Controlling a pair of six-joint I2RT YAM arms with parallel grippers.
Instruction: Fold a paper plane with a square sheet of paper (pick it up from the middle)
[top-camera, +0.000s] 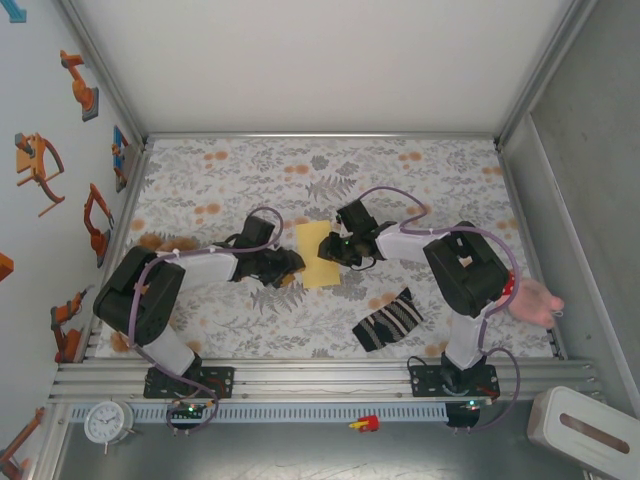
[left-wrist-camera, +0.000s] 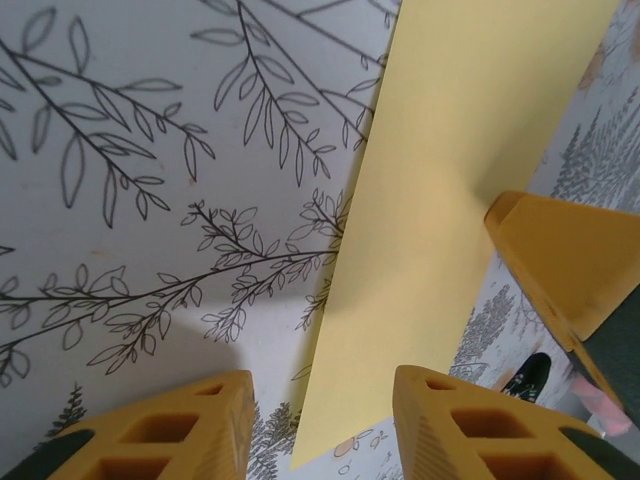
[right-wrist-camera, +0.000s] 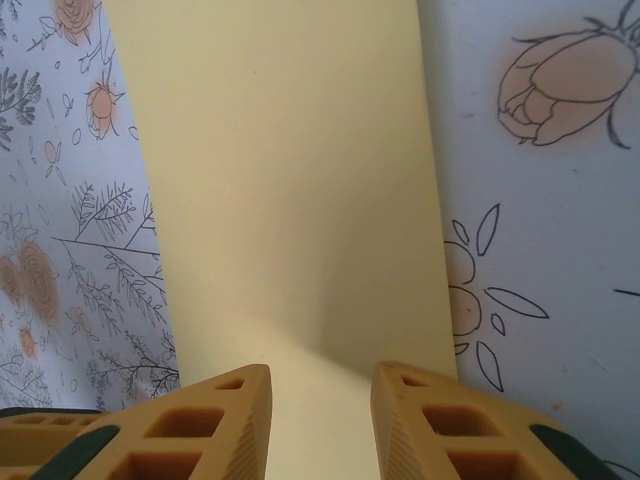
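I am early in this job, by my reckoning. The square sheet of paper (top-camera: 318, 255) lies on the flowered bench (top-camera: 230, 180) at the middle of the top view. There it shows as a tall narrow strip rather than a square, so I judge that the first lengthwise fold is made or under way. I cannot tell whether a second layer lies beneath. No corner is turned in and there is no point or kite shape, so the nose folds, the wing folds and the last crease are all left to do

My left claw (top-camera: 288, 266) sits at the strip's left edge, just left of centre in the top view. In its own wrist view the jaws stand partly apart with a clear gap, and the paper's bottom corner runs into that gap at the lower centre; nothing is pinched

My right claw (top-camera: 338, 247) sits at the strip's right edge. Seen from its wrist, the jaws are narrow but not closed, and the paper spreads up the frame from between them. I cannot tell whether the tips press on the sheet. One of its yellow fingers (left-wrist-camera: 565, 255) shows at the right side of my left wrist view, at the paper's edge

The striped sock (top-camera: 388, 320) lies apart, lower right of the paper, untouched
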